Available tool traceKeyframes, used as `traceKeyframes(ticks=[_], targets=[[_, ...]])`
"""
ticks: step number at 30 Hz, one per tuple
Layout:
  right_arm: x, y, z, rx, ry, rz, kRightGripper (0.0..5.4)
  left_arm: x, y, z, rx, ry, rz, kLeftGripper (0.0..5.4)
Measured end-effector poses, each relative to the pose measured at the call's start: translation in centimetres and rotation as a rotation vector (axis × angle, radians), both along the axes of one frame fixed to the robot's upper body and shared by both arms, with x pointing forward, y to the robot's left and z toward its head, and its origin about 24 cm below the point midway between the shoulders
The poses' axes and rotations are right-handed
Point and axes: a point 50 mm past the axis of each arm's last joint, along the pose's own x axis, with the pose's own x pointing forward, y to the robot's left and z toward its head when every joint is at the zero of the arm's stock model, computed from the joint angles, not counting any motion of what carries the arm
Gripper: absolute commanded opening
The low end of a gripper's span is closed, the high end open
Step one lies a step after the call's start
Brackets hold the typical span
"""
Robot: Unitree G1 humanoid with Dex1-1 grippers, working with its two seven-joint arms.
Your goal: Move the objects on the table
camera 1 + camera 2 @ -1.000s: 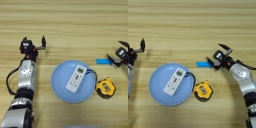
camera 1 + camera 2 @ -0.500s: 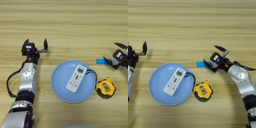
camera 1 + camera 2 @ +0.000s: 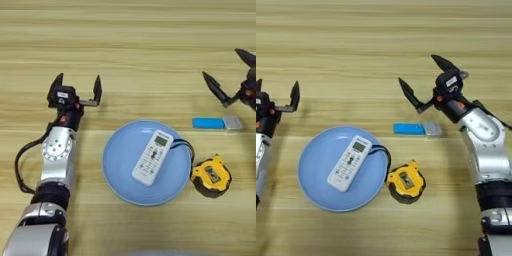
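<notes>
Right eye view shows my right gripper (image 3: 425,79) spread wide above the bar (image 3: 417,129), my left gripper (image 3: 77,87) also apart, the remote (image 3: 349,162) on the plate (image 3: 311,165), its markings unreadable.

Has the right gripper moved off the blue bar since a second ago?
Yes. The right gripper, open, has lifted away toward the far side of the table, leaving the blue bar lying clear beside the plate.
</notes>
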Motion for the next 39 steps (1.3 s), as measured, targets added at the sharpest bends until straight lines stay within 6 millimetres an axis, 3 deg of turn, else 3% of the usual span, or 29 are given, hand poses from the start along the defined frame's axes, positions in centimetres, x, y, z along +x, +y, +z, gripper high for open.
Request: traceKeyframes(ticks=[6,15,21,28,34,39], targets=[[-1.6,3.0,0.6,0.08,-0.024,0.107,5.36,-0.4,0.4,2.4,0.032,-0.123,-0.012,5.4],[-4.0,3.9,-1.0,0.06,0.026,0.088,5.36,-2.6,-0.2,5.7,0.068,-0.22,-0.076,5.4],[-4.8,4.2,-0.2,-0.045,-0.009,0.055,5.36,-3.6,-0.7,5.2,0.093,-0.145,-0.166,5.4],[-4.7,3.3,0.3,-0.035,0.026,0.053,5.36,-3.6,-0.6,5.0,0.05,-0.103,-0.218,5.4],[-5.8,2.9,1.0,0.003,0.135,0.247,5.36,-3.7,-0.6,4.8,0.018,-0.097,-0.249,5.4],[-7.8,0.7,0.1,-0.097,0.311,0.421,5.36,-3.9,-1.5,4.4,-0.023,-0.092,-0.289,5.4]])
